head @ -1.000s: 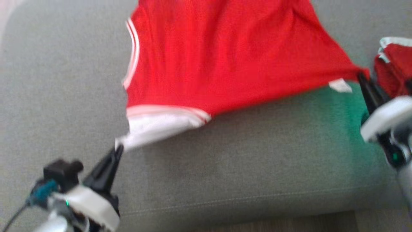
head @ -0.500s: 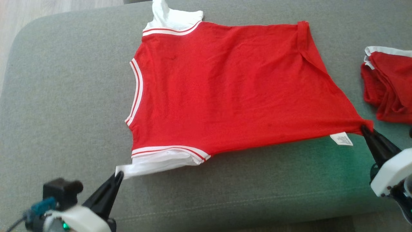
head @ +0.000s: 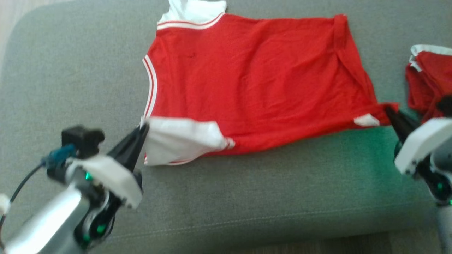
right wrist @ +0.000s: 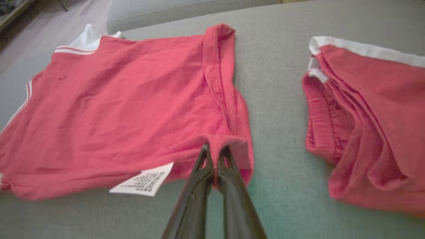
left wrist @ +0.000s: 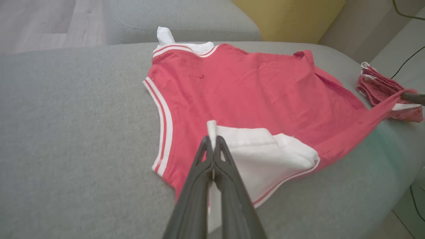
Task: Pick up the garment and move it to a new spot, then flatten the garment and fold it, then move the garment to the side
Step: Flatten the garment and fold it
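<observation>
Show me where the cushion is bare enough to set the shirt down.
Widest: the grey cushion left of the red shirt, out to its edge. Next, the strip between the shirt's near edge and the front seam. Crowded at right: the right fingers and a second red garment leave a narrow gap.

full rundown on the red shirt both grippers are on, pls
The red shirt is a thin, soft-looking knit with white sleeves and red-and-white striped trim. It lies mostly flat, lightly wrinkled, on the grey cushion. The left gripper is shut on the near white sleeve, turned up over the body; the right gripper is shut on a hem corner beside the white care label, that corner stretched out taut.
</observation>
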You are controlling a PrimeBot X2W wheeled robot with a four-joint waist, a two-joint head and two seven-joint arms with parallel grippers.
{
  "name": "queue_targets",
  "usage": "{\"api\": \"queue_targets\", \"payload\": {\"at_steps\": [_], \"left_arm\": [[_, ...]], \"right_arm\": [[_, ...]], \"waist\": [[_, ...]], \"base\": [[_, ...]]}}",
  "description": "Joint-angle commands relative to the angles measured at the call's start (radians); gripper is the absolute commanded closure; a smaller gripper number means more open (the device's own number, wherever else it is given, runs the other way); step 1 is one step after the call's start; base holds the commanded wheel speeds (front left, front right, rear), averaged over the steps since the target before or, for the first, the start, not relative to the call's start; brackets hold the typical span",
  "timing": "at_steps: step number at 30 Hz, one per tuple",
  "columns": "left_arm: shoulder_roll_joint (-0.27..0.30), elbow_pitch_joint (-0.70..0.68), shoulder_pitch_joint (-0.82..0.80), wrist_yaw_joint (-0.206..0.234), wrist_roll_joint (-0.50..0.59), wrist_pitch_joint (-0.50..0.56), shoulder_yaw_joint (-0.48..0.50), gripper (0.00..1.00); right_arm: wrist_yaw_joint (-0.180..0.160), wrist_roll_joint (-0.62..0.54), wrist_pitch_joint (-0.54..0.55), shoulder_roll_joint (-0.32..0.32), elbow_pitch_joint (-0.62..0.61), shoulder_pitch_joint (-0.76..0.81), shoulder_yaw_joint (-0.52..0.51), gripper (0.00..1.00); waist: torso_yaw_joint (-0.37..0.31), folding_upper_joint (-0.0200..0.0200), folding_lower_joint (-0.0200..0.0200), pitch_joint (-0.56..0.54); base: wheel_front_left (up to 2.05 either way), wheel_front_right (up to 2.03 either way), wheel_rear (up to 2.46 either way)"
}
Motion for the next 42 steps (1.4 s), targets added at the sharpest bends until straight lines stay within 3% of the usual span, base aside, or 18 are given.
{"api": "queue_targets", "payload": {"at_steps": [1, 5, 18, 19, 20, 21, 22, 27, 33, 38, 42], "left_arm": [[0.007, 0.016, -0.088, -0.011, 0.025, -0.019, 0.045, 1.0], [-0.056, 0.132, -0.199, -0.044, 0.072, -0.071, 0.04, 1.0], [-0.172, 0.411, -0.41, -0.107, 0.212, -0.201, 0.053, 1.0], [-0.181, 0.426, -0.412, -0.11, 0.213, -0.203, 0.061, 1.0], [-0.19, 0.44, -0.41, -0.113, 0.212, -0.204, 0.069, 0.85], [-0.197, 0.454, -0.407, -0.117, 0.214, -0.205, 0.074, 0.54], [-0.206, 0.464, -0.402, -0.119, 0.215, -0.206, 0.082, 0.0], [-0.245, 0.453, -0.343, -0.115, 0.231, -0.206, 0.148, 0.0], [-0.28, 0.351, -0.145, -0.058, 0.212, -0.206, 0.251, 0.0], [-0.301, 0.32, 0.011, -0.032, 0.167, -0.182, 0.241, 0.0], [-0.304, 0.322, 0.034, -0.019, 0.161, -0.155, 0.228, 0.0]], "right_arm": [[0.0, 0.003, -0.023, -0.007, -0.008, -0.062, 0.008, 1.0], [0.0, 0.008, -0.07, 0.002, 0.073, -0.164, 0.014, 1.0], [0.0, -0.006, -0.232, -0.003, 0.342, -0.396, 0.109, 0.97], [0.0, -0.008, -0.245, -0.004, 0.36, -0.405, 0.119, 0.69], [0.0, -0.007, -0.262, -0.003, 0.377, -0.412, 0.121, 0.0], [0.0, -0.006, -0.281, -0.001, 0.393, -0.418, 0.123, 0.0], [0.0, -0.006, -0.3, 0.0, 0.407, -0.421, 0.126, 0.0], [0.0, 0.009, -0.387, -0.007, 0.413, -0.395, 0.143, 0.0], [0.0, 0.019, -0.451, 0.001, 0.319, -0.291, 0.125, 0.0], [0.0, 0.015, -0.443, 0.044, 0.229, -0.187, 0.095, 0.0], [0.0, 0.006, -0.418, 0.083, 0.19, -0.135, 0.082, 0.0]], "waist": [[0.004, -0.0001, 0.0001, 0.025], [0.012, -0.0001, 0.0001, 0.068], [0.007, -0.0001, 0.0001, 0.156], [0.006, -0.0001, 0.0001, 0.156], [0.005, -0.0001, 0.0001, 0.155], [0.004, -0.0001, 0.0001, 0.152], [0.004, -0.0001, 0.0001, 0.148], [0.002, -0.0001, 0.0001, 0.112], [-0.014, -0.0001, 0.0001, 0.071], [-0.02, -0.0001, 0.0001, 0.057], [-0.02, -0.0001, 0.0001, 0.057]], "base": [[0.0, 0.0, 0.0], [0.0, 0.0, 0.0], [0.0, 0.0, 0.0], [0.0, 0.0, 0.0], [0.0, 0.0, 0.0], [0.0, 0.0, 0.0], [0.0, 0.0, 0.0], [0.0, 0.0, 0.0], [0.0, 0.0, 0.0], [0.0, 0.0, 0.0], [0.0, 0.0, 0.0]]}}
